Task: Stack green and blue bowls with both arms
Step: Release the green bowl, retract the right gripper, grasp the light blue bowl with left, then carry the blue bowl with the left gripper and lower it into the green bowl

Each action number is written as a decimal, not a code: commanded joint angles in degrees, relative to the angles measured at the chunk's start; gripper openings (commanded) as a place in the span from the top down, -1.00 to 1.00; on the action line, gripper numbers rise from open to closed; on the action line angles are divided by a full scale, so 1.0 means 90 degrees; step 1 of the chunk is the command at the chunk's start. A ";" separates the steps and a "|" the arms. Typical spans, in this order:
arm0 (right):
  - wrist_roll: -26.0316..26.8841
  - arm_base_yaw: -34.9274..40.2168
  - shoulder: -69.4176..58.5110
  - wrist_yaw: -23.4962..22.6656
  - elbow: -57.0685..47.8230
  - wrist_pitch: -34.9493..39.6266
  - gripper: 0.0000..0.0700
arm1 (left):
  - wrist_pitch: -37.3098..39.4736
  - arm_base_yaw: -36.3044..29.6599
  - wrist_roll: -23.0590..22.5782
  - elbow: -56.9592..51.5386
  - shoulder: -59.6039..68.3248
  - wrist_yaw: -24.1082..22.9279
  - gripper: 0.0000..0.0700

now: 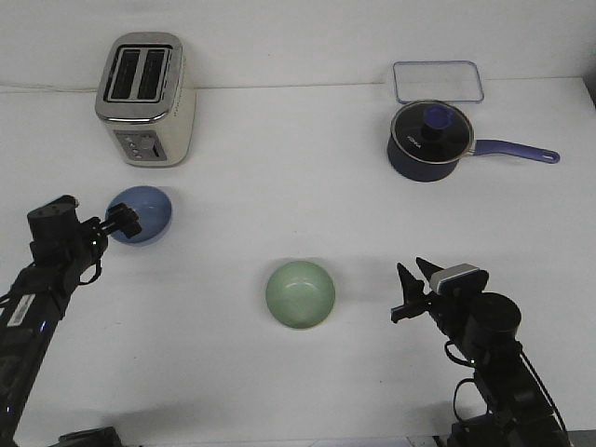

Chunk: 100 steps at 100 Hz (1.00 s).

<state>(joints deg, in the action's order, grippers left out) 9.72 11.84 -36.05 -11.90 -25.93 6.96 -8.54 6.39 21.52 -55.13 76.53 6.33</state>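
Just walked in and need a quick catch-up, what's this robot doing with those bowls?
The left end effector is above the blue bowl, which sits flat on the table. The green bowl sits alone near the middle. The right end effector is open beside it, not touching. Nothing is stacked yet.

My left arm (42, 279) is thin, black and jointed, and it ends in a small black left gripper (122, 223). My right arm (489, 358) is black too, with a rounded joint housing and dark cables looping beside it. A silver-grey block (458, 277) sits behind my right gripper (414, 291), whose fingers are black and pointed. The faint specks on my left arm may be small lights.
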 commanded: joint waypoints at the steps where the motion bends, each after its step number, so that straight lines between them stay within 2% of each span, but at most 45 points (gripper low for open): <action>1: 0.0034 0.0010 -0.0036 -0.0005 -0.0039 -0.0058 0.24 | -0.0090 0.0036 -0.0187 -0.0289 0.0408 0.0044 -0.78; 31: 0.0034 0.0010 -0.0041 -0.0002 -0.0039 -0.0056 0.24 | -0.0670 0.0102 -0.0818 -0.1331 0.1855 -0.0068 -0.78; 55: 0.0036 0.0010 -0.0044 -0.0002 -0.0039 -0.0036 0.24 | -0.0930 0.0248 -0.0957 -0.1841 0.2489 -0.0107 -0.77; 66: 0.0036 0.0010 -0.0044 0.0000 -0.0039 -0.0034 0.24 | -0.0950 0.0253 -0.0988 -0.1843 0.2625 -0.0109 -0.71; 86: 0.0036 0.0010 -0.0044 0.0000 -0.0039 -0.0036 0.24 | -0.1071 0.0253 -0.1129 -0.1843 0.2793 -0.0109 -0.33; 92: 0.0036 0.0010 -0.0044 0.0000 -0.0039 -0.0036 0.24 | -0.1095 0.0253 -0.1129 -0.1843 0.2827 -0.0109 -0.02; 100: 0.0036 0.0010 -0.0044 -0.0002 -0.0039 -0.0034 0.24 | -0.1141 0.0253 -0.1178 -0.1843 0.2866 -0.0109 0.54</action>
<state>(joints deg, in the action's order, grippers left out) 9.72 11.84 -36.14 -11.90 -25.93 7.01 -18.50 8.54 12.12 -70.87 100.57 5.52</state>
